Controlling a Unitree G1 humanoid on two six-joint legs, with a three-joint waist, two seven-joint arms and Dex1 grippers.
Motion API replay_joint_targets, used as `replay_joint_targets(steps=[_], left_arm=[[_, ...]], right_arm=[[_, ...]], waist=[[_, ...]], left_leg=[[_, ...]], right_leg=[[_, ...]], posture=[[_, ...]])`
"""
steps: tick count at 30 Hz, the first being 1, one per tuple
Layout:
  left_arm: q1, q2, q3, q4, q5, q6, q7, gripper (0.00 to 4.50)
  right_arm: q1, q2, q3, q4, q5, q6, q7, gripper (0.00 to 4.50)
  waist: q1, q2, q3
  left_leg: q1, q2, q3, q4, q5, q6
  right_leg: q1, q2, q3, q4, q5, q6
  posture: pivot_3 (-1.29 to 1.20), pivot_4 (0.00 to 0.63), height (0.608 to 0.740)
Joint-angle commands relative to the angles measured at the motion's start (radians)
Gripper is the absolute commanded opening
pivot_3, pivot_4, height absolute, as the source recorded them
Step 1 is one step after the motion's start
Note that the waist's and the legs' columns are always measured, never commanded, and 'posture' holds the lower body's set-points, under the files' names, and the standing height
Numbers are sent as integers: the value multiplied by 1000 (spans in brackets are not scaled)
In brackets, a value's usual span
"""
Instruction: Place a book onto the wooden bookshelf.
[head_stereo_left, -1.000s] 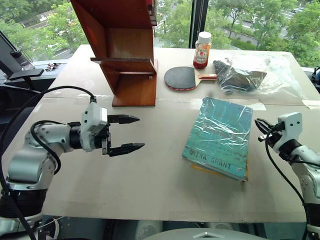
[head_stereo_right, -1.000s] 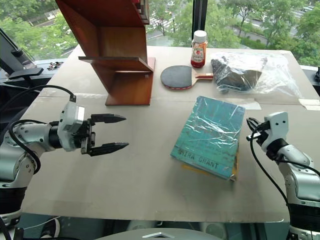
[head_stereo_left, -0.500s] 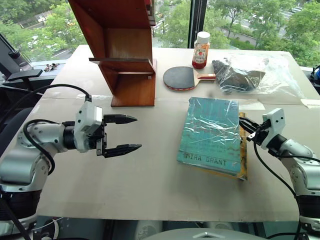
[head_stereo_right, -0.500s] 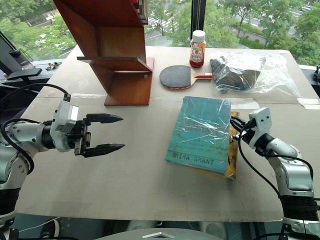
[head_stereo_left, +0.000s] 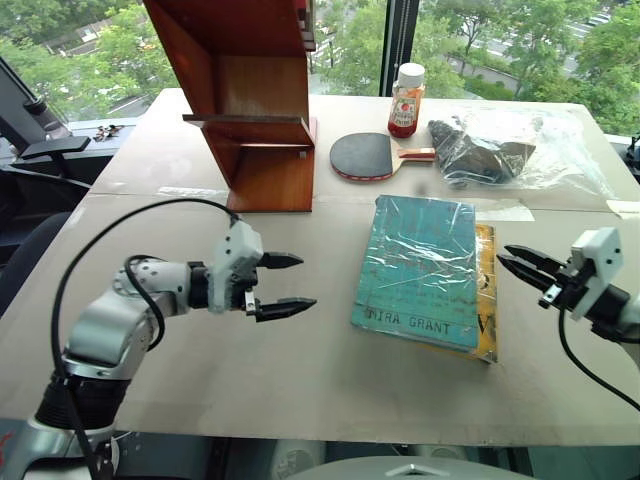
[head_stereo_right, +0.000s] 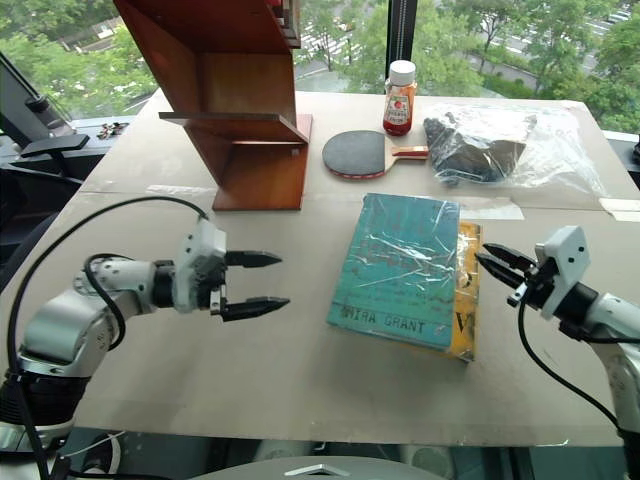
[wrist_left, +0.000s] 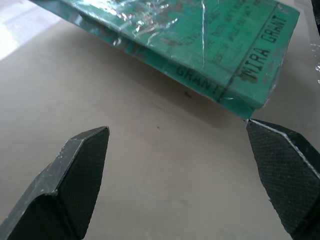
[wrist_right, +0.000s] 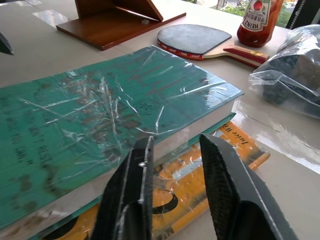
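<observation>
Teal book (head_stereo_left: 422, 268) lies flat on the table (head_stereo_left: 300, 370), centre-right, plastic wrap glinting, stacked on a yellow-orange book (head_stereo_left: 487, 300) whose edge sticks out on its 3 o'clock side. Not held by anything.

Left gripper (head_stereo_left: 286, 284) hovers above the table at 9 o'clock of the book, fingers spread wide, nothing between them, tips pointing toward the book but apart from it.

Right gripper (head_stereo_left: 521, 265) sits at 3 o'clock of the book, just beside the yellow-orange edge, fingers parted a little, empty, no contact seen.

Wooden bookshelf (head_stereo_left: 252, 105) stands at 11 o'clock of the book, well apart, at the table's far side.

At 12 o'clock: black-faced paddle (head_stereo_left: 367, 156), ketchup bottle (head_stereo_left: 405, 101) behind it, clear plastic bag (head_stereo_left: 505, 148) with dark contents at 1 o'clock.
</observation>
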Motion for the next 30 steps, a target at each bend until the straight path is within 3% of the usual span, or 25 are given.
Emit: replay_joint_targets(steps=[1, 2, 3, 4, 6, 7, 13, 20, 24, 26, 30], left_arm=[[-76, -87, -27, 84, -50, 115, 30, 4500], [-99, -107, -46, 122, -37, 109, 16, 4500], [-125, -126, -60, 151, -45, 134, -3, 4500], [-153, -147, -61, 176, -70, 178, -15, 4500], [-216, -200, -56, 235, -116, 266, -16, 4500], [-244, -221, -70, 264, -116, 292, -20, 4500], [-363, -334, -87, 398, -115, 413, 28, 4500], [-454, -416, -157, 524, -41, 425, 32, 4500], [-477, -436, -117, 521, -74, 475, 35, 3192], [-472, -444, -99, 511, -81, 481, 43, 1952], [-474, -460, -44, 501, -113, 519, 72, 155]], right_arm=[[91, -36, -152, -122, 136, 69, 45, 2488], [127, -42, -190, -146, 168, 84, 57, 2993], [163, -43, -230, -169, 210, 102, 68, 3062], [195, -42, -266, -188, 251, 117, 82, 3416], [258, -44, -334, -222, 325, 142, 108, 4314], [290, -42, -371, -237, 353, 147, 122, 4428], [386, -25, -481, -304, 417, 141, 110, 4428], [419, 17, -481, -355, 426, 119, 54, 4428], [428, 18, -490, -360, 452, 118, 40, 4500], [429, 14, -491, -354, 450, 112, 41, 4500], [421, 5, -483, -339, 443, 103, 42, 4500]], waist=[[5, -1, 1], [6, -1, 1], [7, -1, 1], [9, -1, 1], [7, -3, 1], [7, -4, 1], [1, -5, 1], [7, -5, 1], [6, -5, 1], [4, -5, 1], [6, -5, 1]], left_leg=[[0, 0, 0, 1, 0, 0], [0, 0, 0, 2, 0, 0], [0, 0, -1, 3, 0, 0], [0, -1, -1, 4, 0, 0], [0, -1, -1, 4, 0, 0], [0, -1, -1, 4, 0, 0], [0, -1, -2, 4, 0, 0], [-1, -2, -3, 4, 0, 0], [-1, -2, -3, 4, 0, 0], [-1, -2, -3, 4, 0, 0], [-1, -2, -3, 4, 0, 0]], right_leg=[[0, 0, 0, 1, -1, 1], [1, 0, 0, 2, -1, 1], [1, 0, 0, 3, -1, 1], [1, 0, 0, 3, -1, 1], [1, 0, 0, 3, -1, 1], [1, 0, 0, 4, -1, 1], [1, 0, 0, 3, -1, 1], [1, 0, -1, 3, -1, 1], [1, -1, -1, 3, -1, 1], [1, -1, -1, 3, -1, 1], [1, -1, -1, 3, -1, 1]], posture=[[0, 150, 740], [0, 150, 740], [0, 150, 740], [0, 150, 740], [0, 150, 740], [0, 150, 740], [0, 150, 740], [0, 150, 740], [0, 150, 740], [0, 150, 740], [0, 150, 740]])
